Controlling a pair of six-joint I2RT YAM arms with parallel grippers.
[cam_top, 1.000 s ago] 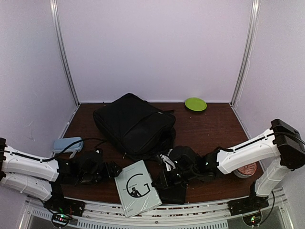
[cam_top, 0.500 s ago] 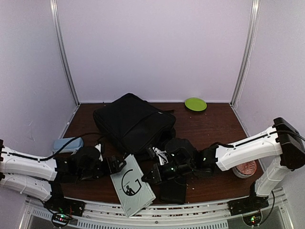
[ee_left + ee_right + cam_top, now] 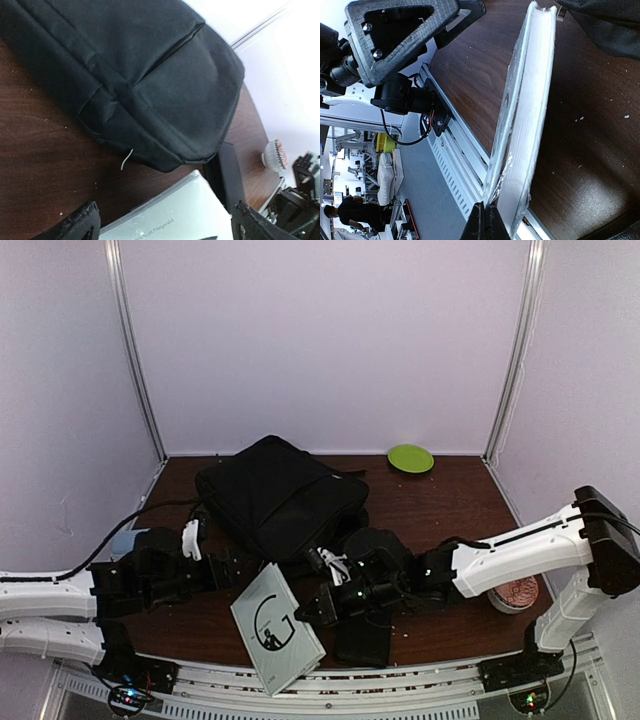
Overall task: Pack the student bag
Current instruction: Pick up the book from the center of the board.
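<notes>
From above, the student bag [image 3: 280,498], a big black rectangle of soft woven fabric, lies askew on the dark wood table [image 3: 440,505] at mid-width, one corner near the back edge. A flat, round, lime-green plate [image 3: 411,458] sits by the back edge, right of the bag. A thin book [image 3: 276,628] with a pale cover and a large black "G" lies in front of the bag, its near corner reaching over the table's near edge. A slim, flat black case [image 3: 362,642] lies just right of the book. A smooth blue-grey pouch [image 3: 126,539] shows by the left edge, and a small round container [image 3: 516,596] with a reddish top by the right edge. The left gripper [image 3: 238,568] hangs just before the bag's near left side. The right gripper [image 3: 308,610] meets the book's right edge.

On the left wrist, the two black fingertips stand far apart at the bottom corners with nothing between them. Ahead, the bag's padded corner bulges, with stitched seams and a loose white thread. The book's cover, printed "Fitzgerald", lies below it.

On the right wrist, the fingertips are closed on the book's lower corner. They pinch it. The book stands tilted on edge, in crinkled clear film, above a slotted aluminium rail [image 3: 455,150].
</notes>
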